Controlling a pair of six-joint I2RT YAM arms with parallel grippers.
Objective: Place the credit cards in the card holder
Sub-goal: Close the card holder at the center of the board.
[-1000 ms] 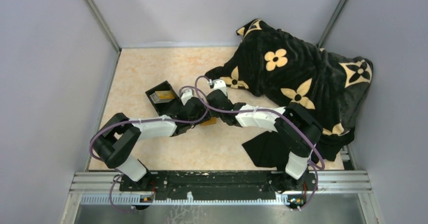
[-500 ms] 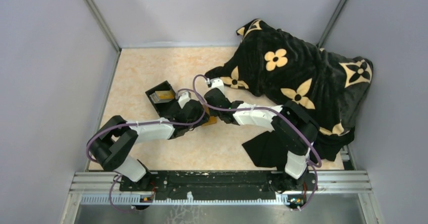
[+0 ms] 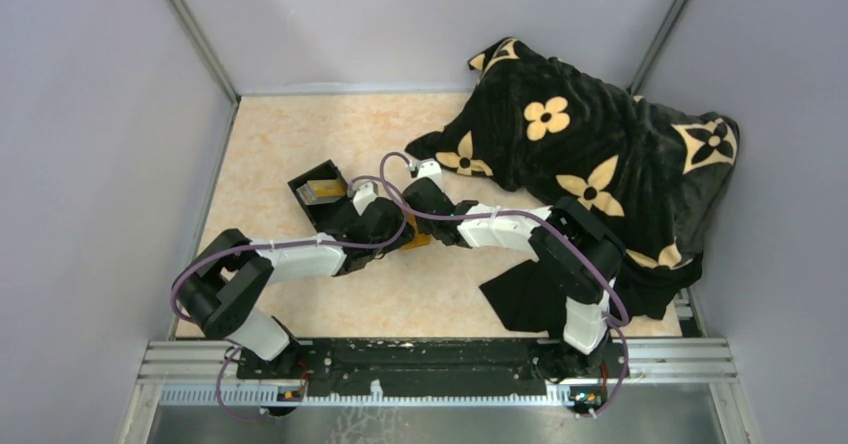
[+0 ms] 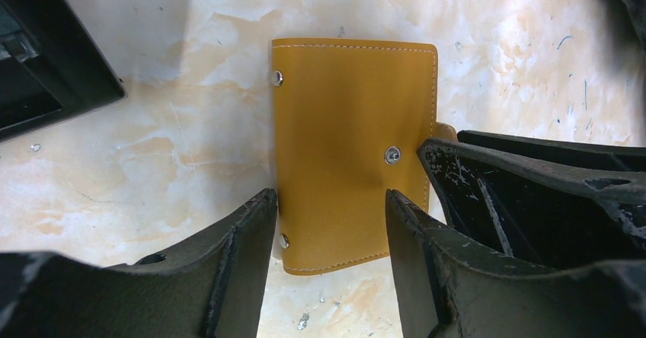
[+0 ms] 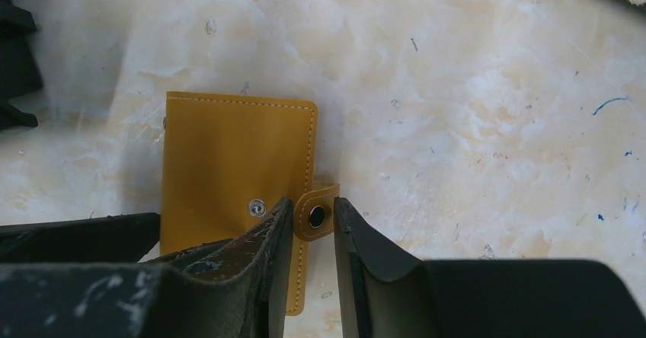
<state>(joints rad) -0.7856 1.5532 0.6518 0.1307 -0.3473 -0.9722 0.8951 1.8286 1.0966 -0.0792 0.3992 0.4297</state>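
We seem to be opening the card holder [image 4: 343, 148] in the middle of the tabletop [image 5: 472, 87]: left gripper [image 4: 329, 201] sits apart over it, right gripper [image 5: 313, 205] pinches its snap tab [image 5: 318, 218], so next we should pull gently.

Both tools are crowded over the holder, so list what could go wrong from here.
1. The right tool straddles only the small snap tab; it could slip off, or drag the holder instead of opening it.
2. The left tool hangs open over the holder, close beside the right tool; they may collide.
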